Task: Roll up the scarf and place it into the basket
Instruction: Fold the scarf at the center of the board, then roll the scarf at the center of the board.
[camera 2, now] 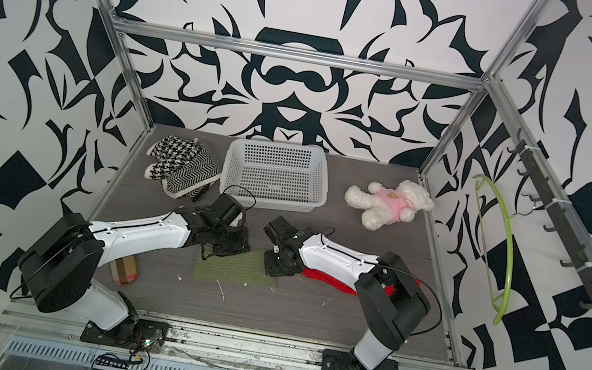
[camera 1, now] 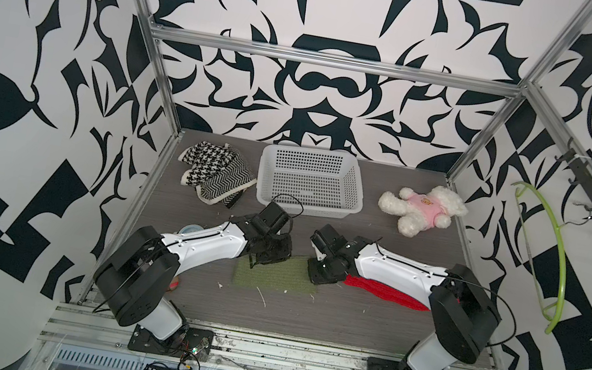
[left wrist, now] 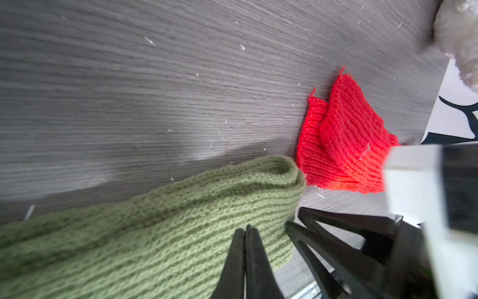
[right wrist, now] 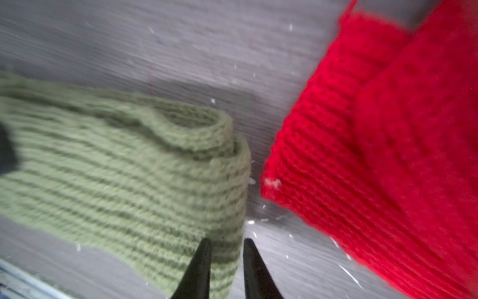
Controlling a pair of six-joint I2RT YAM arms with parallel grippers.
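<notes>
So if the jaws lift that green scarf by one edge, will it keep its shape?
Probably not. The green scarf is soft ribbed knit, folded loosely on the table, so it would likely droop and unfold. It looks light and unlikely to slip.
</notes>
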